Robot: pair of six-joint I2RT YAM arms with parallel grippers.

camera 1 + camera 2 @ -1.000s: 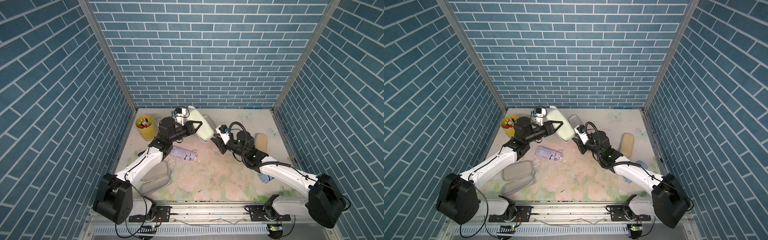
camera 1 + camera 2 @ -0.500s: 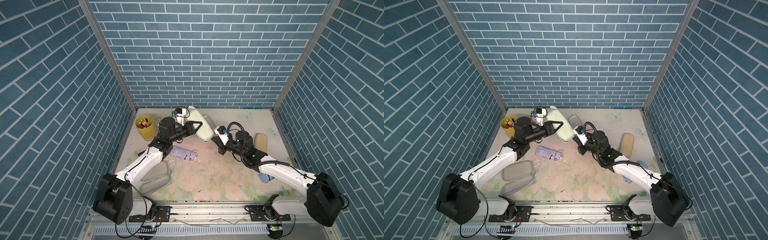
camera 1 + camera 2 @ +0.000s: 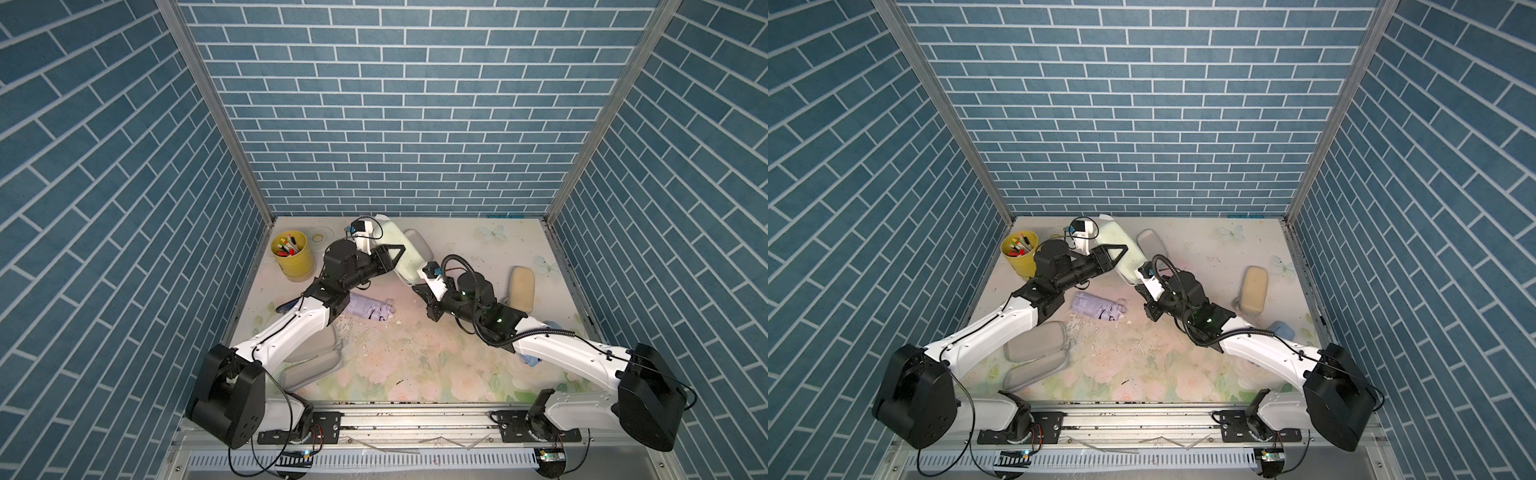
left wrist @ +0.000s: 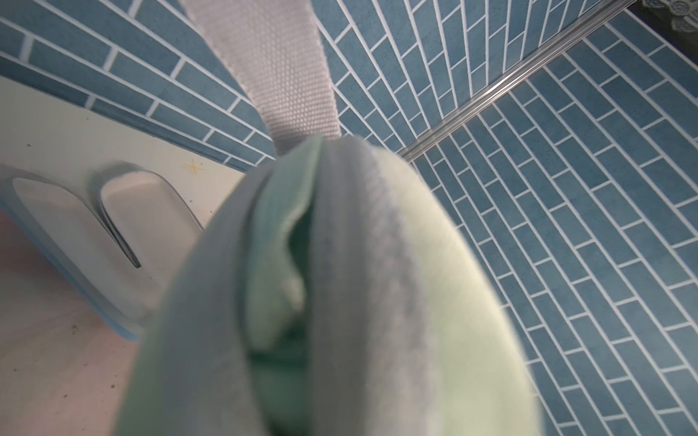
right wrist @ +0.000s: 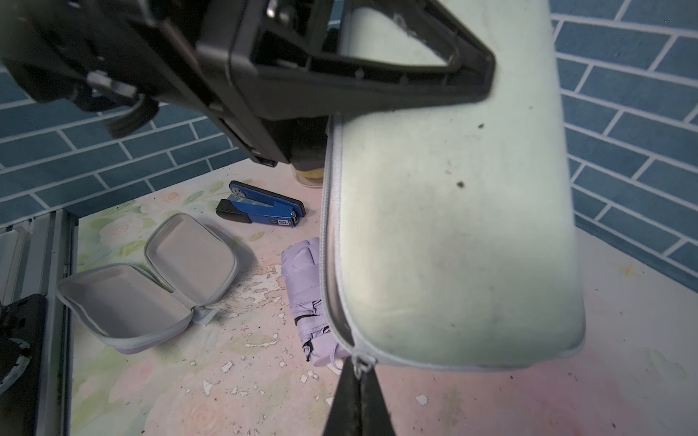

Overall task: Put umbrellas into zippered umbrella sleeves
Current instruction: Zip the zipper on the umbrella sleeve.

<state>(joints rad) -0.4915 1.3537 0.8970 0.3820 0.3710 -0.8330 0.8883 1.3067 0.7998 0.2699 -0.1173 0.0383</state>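
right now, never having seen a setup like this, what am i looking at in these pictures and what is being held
Two robot arms work at a table inside tiled walls. The two wide pictures come from one camera head above; the two close-ups come from a camera on each wrist. The left fingers clamp a mint sleeve, holding it up; the right fingers pinch its zipper pull. On the table lie a lilac umbrella, an open sleeve, a beige sleeve, a blue stapler and a yellow cup of pens.

Mint sleeve (image 5: 453, 226) is matt, smudged cloth; tabletop (image 5: 234, 392) print is flaking.
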